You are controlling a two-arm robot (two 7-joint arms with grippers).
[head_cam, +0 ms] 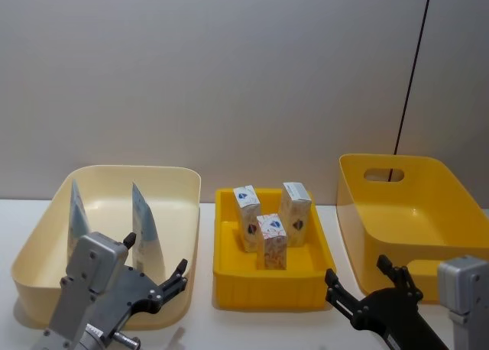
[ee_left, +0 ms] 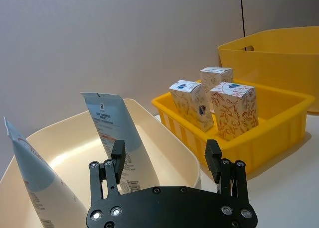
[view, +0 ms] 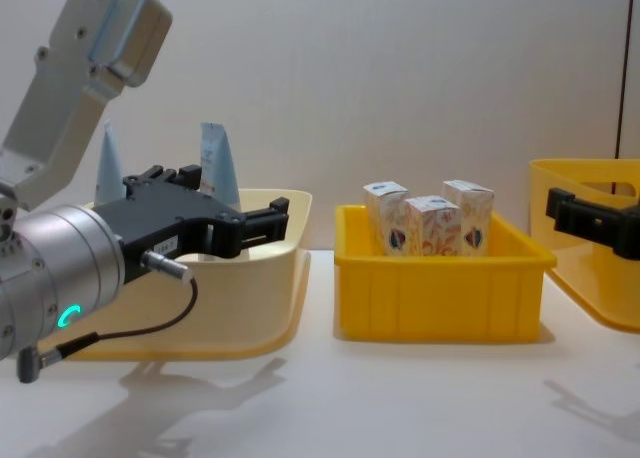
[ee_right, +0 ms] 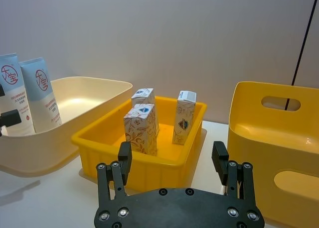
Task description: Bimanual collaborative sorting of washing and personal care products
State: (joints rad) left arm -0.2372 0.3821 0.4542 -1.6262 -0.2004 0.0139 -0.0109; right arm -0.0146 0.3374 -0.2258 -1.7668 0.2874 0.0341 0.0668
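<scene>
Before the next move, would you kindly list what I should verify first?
1. Left hand open and empty: ok.
2. Right hand open and empty: ok.
3. Two pale blue squeeze tubes standing in the cream plastic bin: ok.
4. Three white orange-patterned cartons inside the shallow yellow plastic tray: ok.
5. All cartons straight upright: not ok, the back left one leans.
6. Which container each product belongs in: cannot tell.
</scene>
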